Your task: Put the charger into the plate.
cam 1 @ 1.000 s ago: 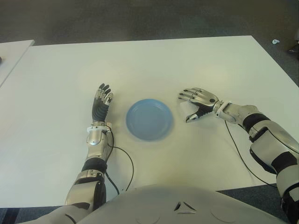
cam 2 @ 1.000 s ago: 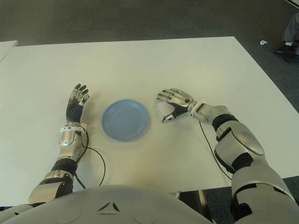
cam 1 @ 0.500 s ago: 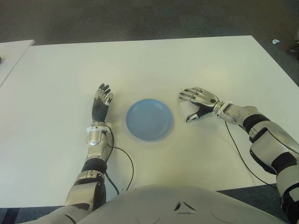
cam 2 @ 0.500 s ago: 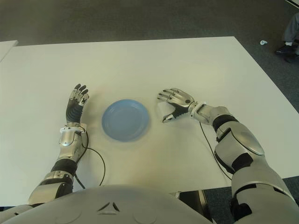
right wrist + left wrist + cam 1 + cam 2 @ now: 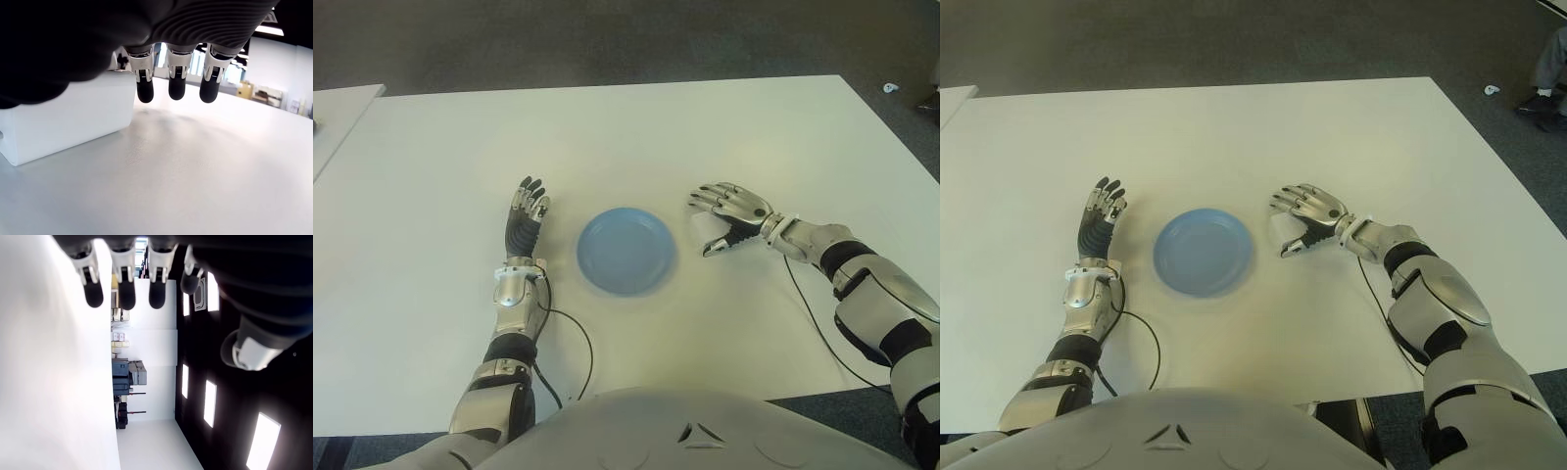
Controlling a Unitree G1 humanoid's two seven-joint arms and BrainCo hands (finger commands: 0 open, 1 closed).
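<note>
reach step, grasp pending. right hand (image 5: 730,214) right of centre, fingers apart, cupped over what looks like the white charger (image 5: 66,115), just right of the blue plate (image 5: 626,250). left hand (image 5: 525,217) idle, spread, left of plate. next: close, lift, carry left.

White surface (image 5: 636,137) spreading beyond the fingers, dark grey floor (image 5: 607,39) past its far edge, second white surface (image 5: 337,108) off left

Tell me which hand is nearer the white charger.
Right. The right hand is cupped over the white charger, fingers open and not yet gripping it. The left hand lies open to the left of the blue plate.
</note>
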